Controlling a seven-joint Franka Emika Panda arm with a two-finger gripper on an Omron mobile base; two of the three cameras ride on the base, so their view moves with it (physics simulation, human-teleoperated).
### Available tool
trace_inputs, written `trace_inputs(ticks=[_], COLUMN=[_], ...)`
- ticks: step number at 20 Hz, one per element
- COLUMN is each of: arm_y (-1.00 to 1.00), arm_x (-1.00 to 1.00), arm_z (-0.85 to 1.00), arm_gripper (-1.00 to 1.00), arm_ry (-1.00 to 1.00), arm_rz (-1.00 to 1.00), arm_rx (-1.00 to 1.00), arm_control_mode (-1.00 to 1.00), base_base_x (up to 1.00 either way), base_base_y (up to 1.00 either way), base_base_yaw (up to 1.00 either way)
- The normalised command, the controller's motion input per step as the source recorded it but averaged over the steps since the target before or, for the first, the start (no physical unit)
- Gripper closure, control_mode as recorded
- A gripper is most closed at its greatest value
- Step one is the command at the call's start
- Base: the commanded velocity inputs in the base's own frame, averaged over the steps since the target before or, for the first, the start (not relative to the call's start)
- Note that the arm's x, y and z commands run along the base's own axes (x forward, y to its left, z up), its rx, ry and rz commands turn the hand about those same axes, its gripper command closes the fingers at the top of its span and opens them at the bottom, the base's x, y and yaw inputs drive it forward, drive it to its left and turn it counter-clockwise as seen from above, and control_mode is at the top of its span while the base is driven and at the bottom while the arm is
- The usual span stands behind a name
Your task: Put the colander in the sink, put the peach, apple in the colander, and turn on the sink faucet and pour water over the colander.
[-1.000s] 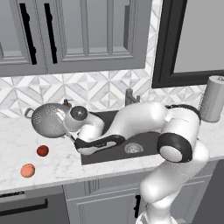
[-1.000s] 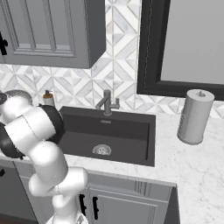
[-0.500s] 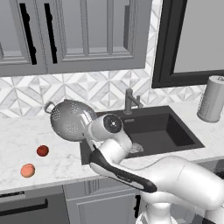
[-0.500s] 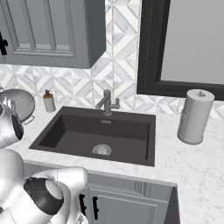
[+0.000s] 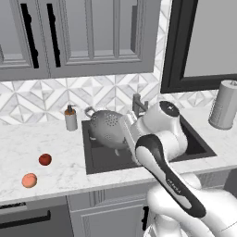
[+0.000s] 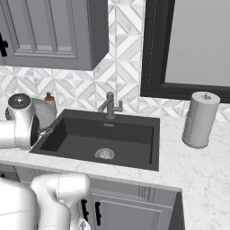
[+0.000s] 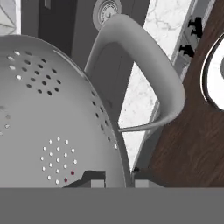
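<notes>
The silver colander [image 5: 107, 128] hangs tilted over the left end of the dark sink [image 5: 192, 144], its holed outside facing the left base camera. My gripper [image 7: 119, 178] is shut on its rim next to a loop handle [image 7: 146, 76], with one fingertip [image 7: 97, 177] inside the bowl wall and one outside. The colander's edge [image 6: 45, 112] also peeks past my arm in the right base view. The dark red apple [image 5: 45, 159] and the paler peach [image 5: 29, 180] lie on the counter left of the sink. The faucet [image 6: 110, 105] stands behind the basin, with no water running.
A soap pump bottle [image 5: 70, 118] stands at the sink's back left corner. A paper towel roll [image 6: 201, 119] stands on the counter to the right. The round drain [image 6: 104, 154] sits mid-basin. Wall cabinets hang above the counter.
The colander has travelled right in my grip, from above the counter to over the sink's left end. My arm has swung across with it. The fruits have not moved.
</notes>
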Motion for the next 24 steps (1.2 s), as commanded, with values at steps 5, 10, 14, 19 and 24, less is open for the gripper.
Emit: trace_inputs(ticks=[5, 10, 14, 19, 24], arm_y=[-0.80, -0.81, -0.80, -0.81, -0.49], arm_x=[-0.18, -0.02, 0.00, 0.08, 0.47], arm_z=[0.14, 0.00, -0.10, -0.20, -0.43], arm_gripper=[1.00, 1.00, 1.00, 1.00, 1.00], arm_ry=[0.29, 0.04, 0.00, -0.08, -0.26], arm_rz=[0.12, 0.34, 0.36, 0.24, 0.00], arm_rx=[-0.09, -0.08, -0.08, -0.06, 0.00], arm_control_mode=[-1.00, -1.00, -1.00, -1.00, -1.00], base_base_x=[0.00, 0.00, 0.00, 0.00, 0.00], base_base_y=[0.00, 0.00, 0.00, 0.00, 0.00], base_base_yaw=[0.00, 0.00, 0.00, 0.00, 0.00])
